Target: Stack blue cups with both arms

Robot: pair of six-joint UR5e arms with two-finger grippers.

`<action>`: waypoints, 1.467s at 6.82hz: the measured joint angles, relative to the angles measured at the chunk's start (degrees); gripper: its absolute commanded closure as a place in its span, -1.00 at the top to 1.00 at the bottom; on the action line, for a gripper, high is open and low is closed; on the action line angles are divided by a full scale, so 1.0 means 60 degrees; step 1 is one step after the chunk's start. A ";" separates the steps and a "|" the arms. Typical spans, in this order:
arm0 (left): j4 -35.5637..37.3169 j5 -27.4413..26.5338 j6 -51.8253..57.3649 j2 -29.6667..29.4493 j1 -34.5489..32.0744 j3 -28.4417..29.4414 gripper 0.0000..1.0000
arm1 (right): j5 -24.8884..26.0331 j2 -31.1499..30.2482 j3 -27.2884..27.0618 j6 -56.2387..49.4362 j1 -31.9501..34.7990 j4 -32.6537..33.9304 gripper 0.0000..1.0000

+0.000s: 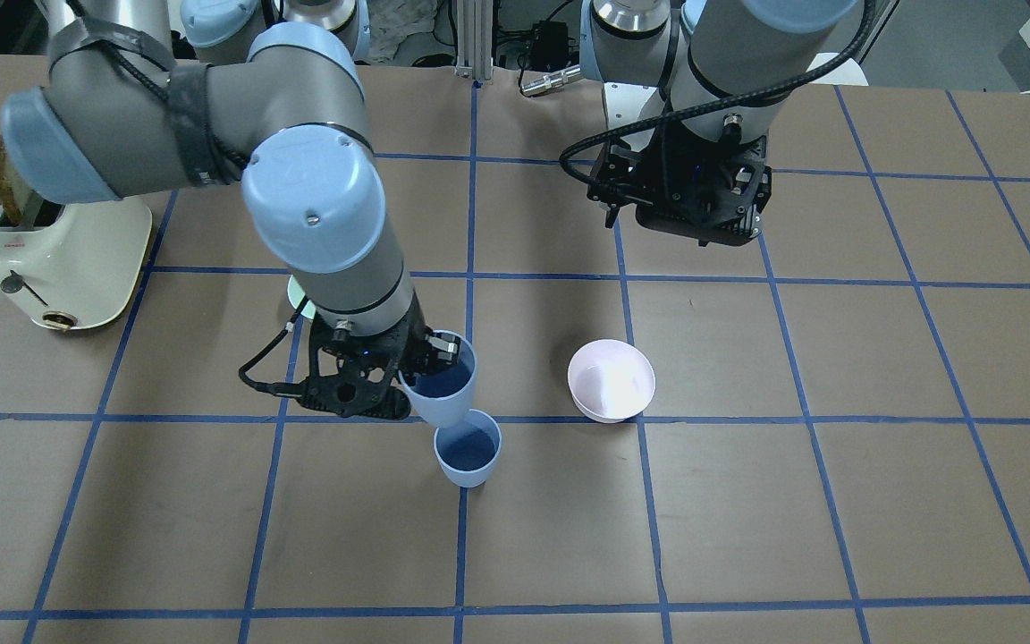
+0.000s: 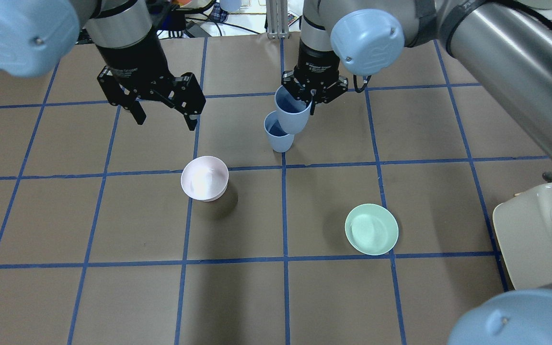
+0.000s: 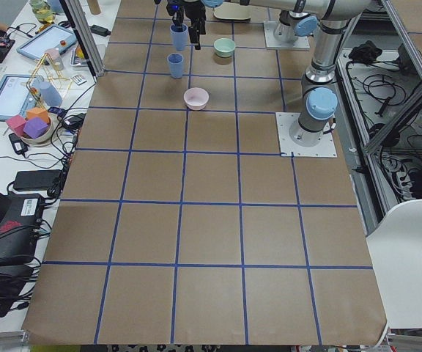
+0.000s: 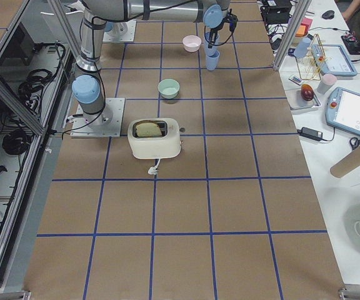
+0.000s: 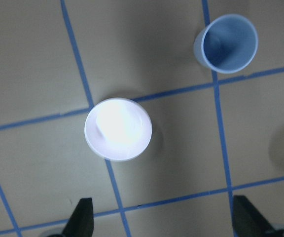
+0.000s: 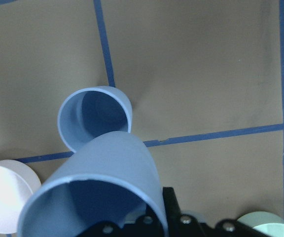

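Note:
My right gripper [image 2: 310, 95] is shut on the rim of one blue cup [image 2: 292, 114] and holds it tilted in the air. Its base hangs just over the rim of the second blue cup [image 2: 278, 137], which stands upright on the table near a blue tape line. In the front view the held cup [image 1: 442, 386] overlaps the standing cup [image 1: 468, 449]. The right wrist view shows the held cup [image 6: 105, 190] close above the standing cup [image 6: 95, 117]. My left gripper [image 2: 163, 114] is open and empty, hovering to the left of the cups and above the table.
A pale pink bowl [image 2: 204, 178] sits near the middle, below my left gripper's fingertips [image 5: 83, 217]. A mint-green bowl [image 2: 371, 229] lies nearer the robot on the right. A cream toaster [image 2: 539, 235] stands at the right edge.

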State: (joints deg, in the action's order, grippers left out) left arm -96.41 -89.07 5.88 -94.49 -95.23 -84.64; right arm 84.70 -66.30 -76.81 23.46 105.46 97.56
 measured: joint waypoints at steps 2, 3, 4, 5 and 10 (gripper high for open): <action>0.1777 0.0005 0.0126 0.0570 0.0354 -0.1094 1.00 | 0.0013 0.0051 -0.0006 0.0447 0.0406 0.0177 -1.00; 0.2102 0.0014 0.0095 0.0650 0.0439 -0.1246 1.00 | 0.0038 0.0137 -0.0011 0.0502 0.0459 0.0370 -1.00; 0.2242 0.0015 0.0061 0.0669 0.0476 -0.1299 1.00 | 0.0089 0.0222 -0.0019 0.0516 0.0453 0.0504 -1.00; 0.2300 0.0010 0.0017 0.0669 0.0481 -0.1322 1.00 | 0.0131 0.0281 -0.0035 0.0520 0.0414 0.0678 -1.00; 0.2329 -0.0010 0.0015 0.0689 0.0491 -0.1332 1.00 | 0.0224 0.0480 -0.0070 0.0520 0.0360 0.0923 -1.00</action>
State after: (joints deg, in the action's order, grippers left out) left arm -82.44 -89.13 5.96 -90.36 -92.29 -92.64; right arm 86.04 -63.42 -77.23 26.58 107.62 103.09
